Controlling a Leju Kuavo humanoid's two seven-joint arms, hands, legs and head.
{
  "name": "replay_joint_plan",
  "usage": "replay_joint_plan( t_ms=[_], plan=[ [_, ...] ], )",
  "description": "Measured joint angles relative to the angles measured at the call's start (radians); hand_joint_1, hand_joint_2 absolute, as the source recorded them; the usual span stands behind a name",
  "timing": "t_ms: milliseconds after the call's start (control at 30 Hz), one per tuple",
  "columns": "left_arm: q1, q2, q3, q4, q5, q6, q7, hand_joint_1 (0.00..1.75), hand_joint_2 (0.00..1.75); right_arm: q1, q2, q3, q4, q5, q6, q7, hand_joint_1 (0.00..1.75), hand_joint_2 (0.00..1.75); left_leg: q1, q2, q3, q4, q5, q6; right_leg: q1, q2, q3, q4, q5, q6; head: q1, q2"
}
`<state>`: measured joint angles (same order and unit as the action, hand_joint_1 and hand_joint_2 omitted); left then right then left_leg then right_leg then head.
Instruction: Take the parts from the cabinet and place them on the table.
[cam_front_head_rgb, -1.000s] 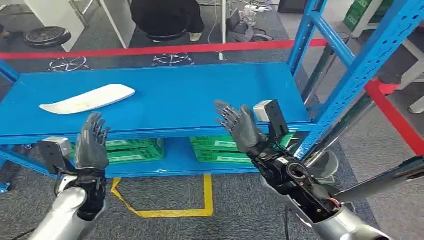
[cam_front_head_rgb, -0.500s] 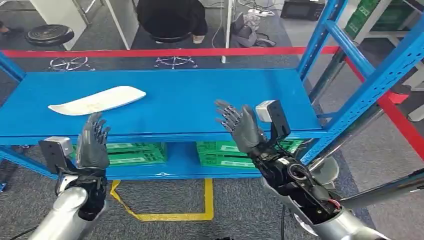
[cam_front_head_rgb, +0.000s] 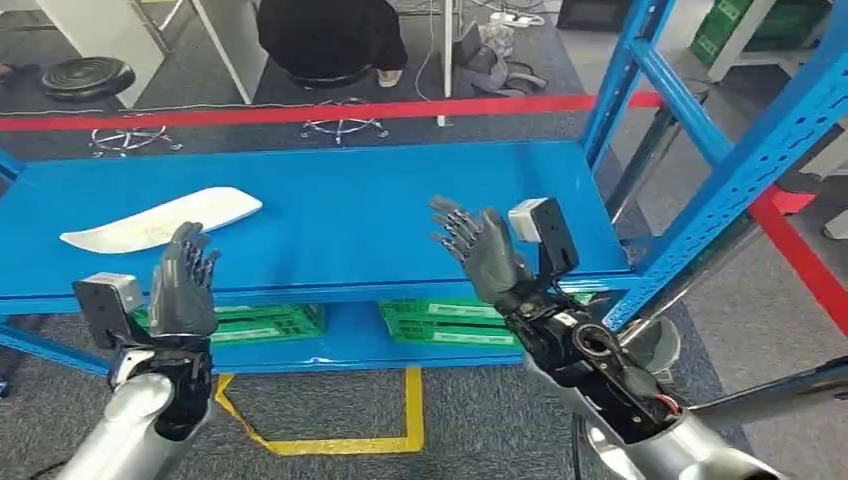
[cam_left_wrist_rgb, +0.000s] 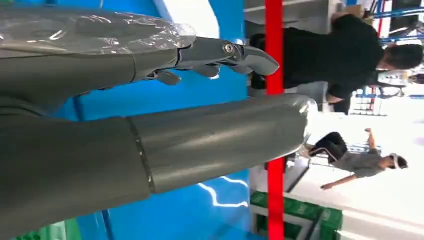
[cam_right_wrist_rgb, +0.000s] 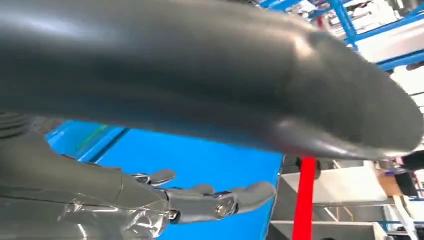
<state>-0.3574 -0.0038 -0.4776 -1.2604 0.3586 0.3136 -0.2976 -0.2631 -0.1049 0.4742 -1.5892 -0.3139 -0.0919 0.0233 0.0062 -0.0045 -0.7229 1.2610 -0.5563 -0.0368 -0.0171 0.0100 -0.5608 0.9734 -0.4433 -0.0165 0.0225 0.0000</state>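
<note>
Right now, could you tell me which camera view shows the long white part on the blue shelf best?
The head view: the white part lies whole on the blue shelf, beyond the left hand. The left wrist view catches just a white sliver of it past the fingers.

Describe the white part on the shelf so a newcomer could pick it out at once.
Start at the blue metal rack and its wide upper shelf. On that shelf's left side, just beyond the raised left hand, lies the white part. It is long, flat and curved, the only pale thing there; the green boxes sit on the level below.
</note>
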Motion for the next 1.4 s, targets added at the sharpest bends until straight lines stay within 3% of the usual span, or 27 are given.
replay_joint_plan(
  t_ms=[33,67,100,167,200,267,333,367,400,433,500,533,567,600,667,700,733,767,833,867,1167,1233,1267,1300,1333,1400],
  plan=[
    [0.003,0.0,0.0,0.0,0.0,0.0,0.0,0.0,0.0,0.0,0.0,-0.002,0.001,0.011,0.005,0.0,0.0,0.0,0.0,0.0,-0.036,0.037,0.006,0.0,0.001,0.001,0.004,0.0,-0.004,-0.001,0.0,0.0],
    [0.006,0.002,0.0,0.0,0.0,0.0,0.001,0.0,0.0,0.0,0.0,-0.004,0.002,0.021,0.01,0.0,0.0,0.0,0.0,0.0,-0.046,0.023,0.035,0.003,0.001,0.003,0.01,0.0,-0.008,-0.001,-0.002,0.0],
    [0.006,0.003,0.0,0.0,0.0,0.001,0.003,0.0,0.0,-0.001,0.0,-0.006,0.002,0.027,0.013,0.0,0.0,0.0,0.0,0.0,-0.03,-0.042,0.09,0.007,0.001,0.005,0.018,0.0,-0.015,0.001,-0.004,0.0],
    [0.005,0.004,0.0,0.0,0.0,0.008,0.006,0.0,0.0,-0.007,0.0,-0.008,0.002,0.032,0.016,0.001,0.0,0.0,-0.002,0.001,0.046,-0.232,0.202,0.02,0.001,0.006,0.037,-0.001,-0.028,0.005,-0.005,0.0],
    [0.004,0.005,0.0,0.0,0.001,0.008,0.006,0.0,0.0,-0.01,0.0,-0.009,0.003,0.032,0.017,0.0,0.0,0.0,-0.008,0.001,0.07,-0.292,0.21,0.027,0.004,0.006,0.04,-0.002,-0.034,0.011,-0.008,0.0],
    [0.003,0.005,0.0,0.0,0.001,0.008,0.008,0.0,0.0,-0.012,0.0,-0.012,0.005,0.032,0.018,0.001,0.0,0.0,-0.013,0.001,0.079,-0.304,0.195,0.031,0.006,0.007,0.04,-0.005,-0.041,0.02,-0.009,0.0],
    [0.003,0.005,0.0,0.0,0.002,0.009,0.008,0.0,0.0,-0.014,0.0,-0.013,0.005,0.032,0.018,0.002,0.0,0.0,-0.014,-0.001,0.084,-0.309,0.188,0.041,0.006,0.004,0.051,-0.016,-0.048,0.031,-0.009,0.0],
    [0.003,0.005,0.0,-0.001,0.002,0.009,0.008,0.0,0.0,-0.015,0.0,-0.014,0.006,0.032,0.019,0.002,0.0,0.0,-0.002,0.0,0.099,-0.323,0.19,0.044,0.005,0.001,0.046,-0.011,-0.055,0.036,-0.005,0.0],
    [0.002,0.004,0.0,-0.001,0.002,0.009,0.006,0.0,0.0,-0.018,0.0,-0.014,0.008,0.033,0.019,0.001,0.0,0.0,-0.004,-0.002,0.111,-0.328,0.185,0.05,0.006,-0.003,0.039,0.023,-0.071,0.038,-0.002,0.0],
    [0.0,0.004,0.0,-0.001,0.002,0.009,0.006,0.0,0.0,-0.023,0.0,-0.014,0.01,0.033,0.019,0.001,0.0,0.0,-0.004,-0.001,0.118,-0.328,0.18,0.057,0.007,-0.003,0.007,0.092,-0.101,0.039,0.006,0.0],
    [0.002,0.004,0.0,0.0,0.003,0.008,0.006,0.0,0.0,-0.022,0.0,-0.014,0.016,0.033,0.021,0.002,0.0,0.0,-0.005,-0.001,0.129,-0.327,0.168,0.061,0.007,-0.003,-0.095,0.267,-0.157,0.044,0.014,0.0],
    [0.004,0.004,0.0,0.0,0.005,0.008,0.005,0.0,0.0,-0.021,0.0,-0.013,0.019,0.032,0.023,0.002,0.0,0.0,-0.005,-0.002,0.134,-0.326,0.163,0.061,0.006,-0.003,-0.133,0.317,-0.16,0.047,0.015,0.0],
    [0.006,0.004,0.0,0.0,0.005,0.008,0.003,0.0,0.0,-0.021,0.0,-0.013,0.023,0.033,0.026,0.002,0.0,0.0,-0.005,-0.003,0.142,-0.326,0.157,0.06,0.004,-0.004,-0.146,0.312,-0.135,0.049,0.018,0.0],
    [0.007,0.004,0.0,0.0,0.005,0.008,0.002,0.0,0.0,-0.022,0.0,-0.014,0.026,0.033,0.026,0.002,0.0,0.0,-0.005,-0.006,0.152,-0.326,0.15,0.059,0.002,-0.004,-0.134,0.264,-0.09,0.049,0.022,0.0],
    [0.006,0.004,0.0,0.0,0.006,0.008,0.002,0.0,0.0,-0.023,0.0,-0.014,0.031,0.033,0.027,0.002,0.0,0.0,-0.004,-0.012,0.174,-0.322,0.132,0.053,-0.003,-0.004,-0.069,0.092,0.024,0.047,0.03,0.0],
    [0.006,0.005,0.0,0.0,0.006,0.008,0.0,0.0,0.0,-0.023,0.0,-0.014,0.033,0.033,0.028,0.002,0.0,0.0,-0.004,-0.013,0.179,-0.321,0.122,0.047,-0.003,0.0,-0.041,0.03,0.042,0.045,0.034,0.0],
    [0.003,0.005,0.0,0.0,0.006,0.008,-0.001,0.0,0.0,-0.025,0.0,-0.014,0.035,0.033,0.029,0.002,0.0,0.0,-0.009,-0.016,0.176,-0.314,0.119,0.041,0.003,0.002,-0.021,0.009,0.032,0.043,0.031,0.0],
    [0.003,0.005,0.0,0.0,0.006,0.008,-0.001,0.0,0.0,-0.027,0.0,-0.013,0.037,0.033,0.03,0.002,0.0,0.0,-0.007,-0.018,0.169,-0.313,0.12,0.036,0.001,0.002,-0.02,0.002,0.021,0.032,0.031,0.0],
    [0.006,0.005,0.0,0.0,0.006,0.008,-0.002,0.0,0.0,-0.027,0.0,-0.013,0.04,0.034,0.031,0.0,0.0,0.0,-0.005,-0.018,0.169,-0.318,0.12,0.028,0.007,0.002,-0.022,0.001,0.018,0.025,0.025,0.0],
    [0.004,0.005,0.0,-0.001,0.006,0.008,-0.003,0.0,0.0,-0.03,0.001,-0.013,0.04,0.034,0.031,0.0,0.0,0.0,-0.006,-0.02,0.173,-0.316,0.114,0.021,0.002,0.002,-0.013,-0.007,0.018,0.02,0.024,0.0],
    [0.004,0.006,0.001,0.0,0.006,0.008,-0.003,0.0,0.0,-0.031,0.002,-0.013,0.04,0.034,0.032,0.0,0.0,0.0,-0.003,-0.018,0.172,-0.312,0.107,0.02,-0.003,0.001,-0.007,-0.01,0.018,0.016,0.027,0.0],
    [0.0,0.006,0.001,0.0,0.006,0.008,-0.004,0.0,0.0,-0.036,0.003,-0.014,0.042,0.034,0.032,-0.002,0.0,0.0,-0.003,-0.011,0.137,-0.236,0.079,0.011,-0.002,-0.004,0.001,-0.013,0.013,0.009,0.014,0.0],
    [-0.002,0.006,0.001,0.0,0.006,0.009,-0.004,0.0,0.0,-0.037,0.005,-0.013,0.045,0.034,0.035,-0.002,0.0,0.0,0.0,-0.007,0.056,-0.103,0.037,0.006,-0.001,-0.008,0.006,-0.013,0.008,0.004,0.003,0.0],
    [0.009,0.01,0.001,0.0,0.007,0.011,-0.004,0.0,0.0,-0.034,0.006,-0.013,0.051,0.034,0.036,-0.003,0.0,0.0,0.001,-0.005,-0.033,-0.05,0.092,0.01,0.0,-0.017,0.026,-0.013,-0.01,0.004,-0.004,0.0],
    [0.005,0.011,0.001,0.0,0.007,0.016,-0.005,0.0,0.0,-0.036,0.007,-0.013,0.051,0.04,0.038,-0.008,0.0,0.0,-0.014,0.026,0.086,-0.31,0.203,0.027,0.011,-0.022,0.051,-0.011,-0.036,0.018,-0.01,0.0],
    [0.005,0.011,0.001,0.0,0.008,0.017,-0.005,0.0,0.0,-0.036,0.008,-0.013,0.051,0.044,0.039,-0.008,0.0,0.0,-0.015,0.02,0.083,-0.311,0.199,0.033,0.01,-0.027,0.055,-0.017,-0.041,0.025,-0.005,0.0]
  ],
)
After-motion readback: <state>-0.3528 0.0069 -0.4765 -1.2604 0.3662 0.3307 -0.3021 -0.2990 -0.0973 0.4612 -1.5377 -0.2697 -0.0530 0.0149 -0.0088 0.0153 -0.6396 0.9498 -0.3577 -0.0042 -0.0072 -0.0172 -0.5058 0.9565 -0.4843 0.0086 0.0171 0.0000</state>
